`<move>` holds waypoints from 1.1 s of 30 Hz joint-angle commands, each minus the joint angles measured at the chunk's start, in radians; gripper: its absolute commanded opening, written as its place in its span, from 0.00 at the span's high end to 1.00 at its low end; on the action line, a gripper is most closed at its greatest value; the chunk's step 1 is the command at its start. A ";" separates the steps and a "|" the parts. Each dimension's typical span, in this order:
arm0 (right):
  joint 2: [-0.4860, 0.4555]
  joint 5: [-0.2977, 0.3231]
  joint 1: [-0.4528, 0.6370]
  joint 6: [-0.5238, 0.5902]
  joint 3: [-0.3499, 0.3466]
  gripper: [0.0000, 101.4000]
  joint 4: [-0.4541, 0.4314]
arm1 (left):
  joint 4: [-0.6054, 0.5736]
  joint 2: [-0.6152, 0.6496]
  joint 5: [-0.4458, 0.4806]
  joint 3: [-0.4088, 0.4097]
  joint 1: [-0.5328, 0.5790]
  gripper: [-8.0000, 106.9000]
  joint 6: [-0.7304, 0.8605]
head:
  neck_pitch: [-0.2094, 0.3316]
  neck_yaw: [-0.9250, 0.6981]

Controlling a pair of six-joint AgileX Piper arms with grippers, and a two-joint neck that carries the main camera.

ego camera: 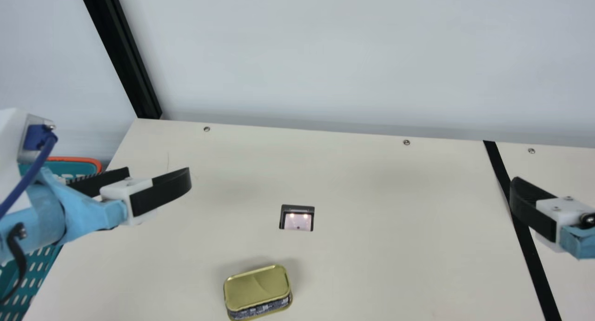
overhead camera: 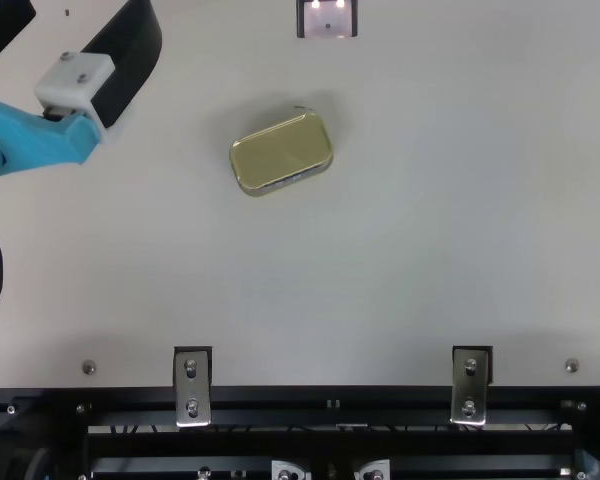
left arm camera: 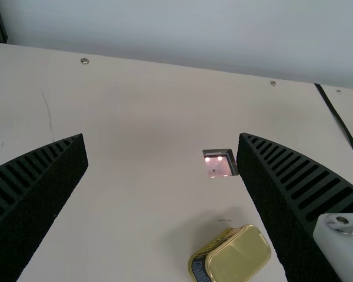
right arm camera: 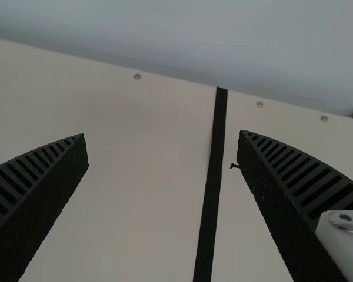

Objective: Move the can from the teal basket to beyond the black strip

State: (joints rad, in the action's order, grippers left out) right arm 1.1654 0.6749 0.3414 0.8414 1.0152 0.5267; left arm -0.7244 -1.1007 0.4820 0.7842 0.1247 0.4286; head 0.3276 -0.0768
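Basket side of the black strip, well apart from it: can, lying flat on the cream bench, lid up, free of both end effectors. Teal basket sits farther from the strip on that same side, so the can is out. Step in hand looks like the middle one: basket part done, crossing the strip to do.

Left end effector wide, nothing held, raised on the basket side of the strip. Right end effector also wide and unloaded, raised by the strip itself. Next move, likely the right one's: come away from the strip to the can, go low, line up across its narrow width, close, lift clear, set down beyond the strip.

Can: gold metal, rounded-corner block, glossy lid, dark patterned band round the side. Smooth walls may slip if gripped too high; a skewed grip could turn it. Rigid, should take a firm squeeze. Finger pads black, ribbed. Strip flat, matte. Basket slotted, looks plastic, orange on the rim.
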 commanded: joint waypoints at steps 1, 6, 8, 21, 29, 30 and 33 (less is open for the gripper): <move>0.050 0.058 0.031 0.170 0.002 0.00 0.093 | 0.000 0.000 0.000 0.000 0.000 0.15 0.000 | 0.027 0.004; 0.128 0.140 0.059 0.285 -0.012 0.00 0.159 | 0.000 0.000 0.000 0.000 0.000 0.15 0.000 | 0.027 0.004; 0.154 0.164 0.059 0.320 -0.022 0.00 0.177 | 0.000 0.000 0.000 0.000 0.000 0.15 0.000 | 0.027 0.004; 0.275 0.256 -0.019 0.458 -0.079 0.00 0.261 | 0.000 0.000 0.000 0.000 0.000 0.15 0.000 | 0.027 0.004; 0.275 0.269 -0.030 0.439 -0.068 0.00 0.267 | 0.000 0.000 0.000 0.000 0.000 0.15 0.000 | 0.027 0.004; 0.278 0.271 -0.028 0.439 -0.068 0.00 0.271 | 0.000 0.000 0.000 0.000 0.000 0.15 0.000 | 0.027 0.004; 0.298 0.288 -0.018 0.450 -0.066 0.00 0.286 | 0.000 0.000 0.000 0.000 0.000 0.15 0.000 | 0.027 0.004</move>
State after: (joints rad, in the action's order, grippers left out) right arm 1.4561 0.9550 0.3186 1.2806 0.9477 0.8030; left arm -0.7244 -1.1007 0.4820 0.7842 0.1247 0.4286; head 0.3276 -0.0768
